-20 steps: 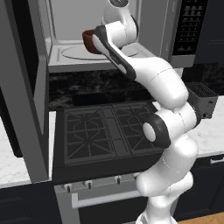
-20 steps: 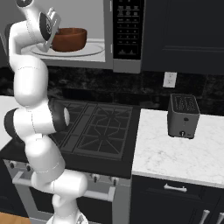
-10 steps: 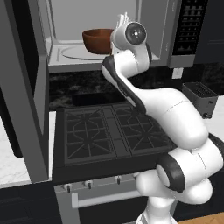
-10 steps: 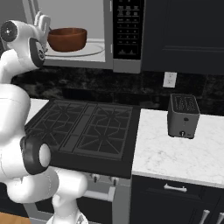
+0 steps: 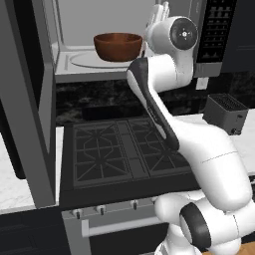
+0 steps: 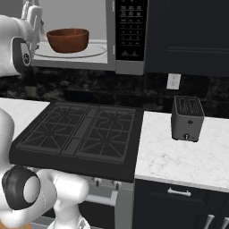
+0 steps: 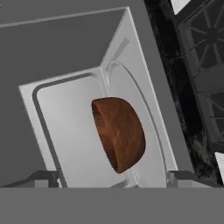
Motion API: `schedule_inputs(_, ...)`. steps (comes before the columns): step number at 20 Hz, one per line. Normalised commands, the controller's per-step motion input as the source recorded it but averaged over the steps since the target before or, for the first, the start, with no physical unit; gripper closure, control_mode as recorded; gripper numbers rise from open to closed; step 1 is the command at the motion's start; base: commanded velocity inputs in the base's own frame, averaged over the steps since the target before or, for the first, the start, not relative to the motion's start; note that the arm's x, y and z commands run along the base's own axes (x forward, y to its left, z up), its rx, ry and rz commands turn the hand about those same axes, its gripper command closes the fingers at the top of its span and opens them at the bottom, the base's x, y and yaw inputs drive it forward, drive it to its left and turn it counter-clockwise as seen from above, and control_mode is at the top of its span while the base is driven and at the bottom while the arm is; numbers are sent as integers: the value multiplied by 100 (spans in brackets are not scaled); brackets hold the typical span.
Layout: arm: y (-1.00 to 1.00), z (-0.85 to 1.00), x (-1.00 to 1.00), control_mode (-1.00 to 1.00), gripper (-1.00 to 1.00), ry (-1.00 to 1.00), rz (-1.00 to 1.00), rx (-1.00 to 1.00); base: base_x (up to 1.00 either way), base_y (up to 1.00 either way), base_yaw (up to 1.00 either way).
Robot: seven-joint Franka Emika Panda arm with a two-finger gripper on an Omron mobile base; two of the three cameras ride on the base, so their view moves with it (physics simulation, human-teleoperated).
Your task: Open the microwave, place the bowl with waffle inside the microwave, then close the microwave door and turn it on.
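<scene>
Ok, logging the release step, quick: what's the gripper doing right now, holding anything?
Gripper: open, holding nothing; the bowl sits free on the microwave turntable ahead of it.

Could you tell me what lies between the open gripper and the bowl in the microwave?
Nothing: in the hand view, bare turntable glass separates the gripper from the bowl.

— What do you count here?
— You have one microwave (image 6: 89,36), one bowl (image 5: 118,47), one door (image 5: 27,99), one stove (image 6: 80,134) and one toaster (image 6: 187,118).
</scene>
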Motion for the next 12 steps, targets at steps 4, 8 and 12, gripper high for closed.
schedule_inputs(4,-9,-46,-78,-100,-100,61,10,0,0,0,0)
schedule_inputs(8,6,-100,-26,-100,100,45,16,0,0,0,0)
schedule_inputs(12,32,-68,-32,-100,100,16,12,-1,0,0,0)
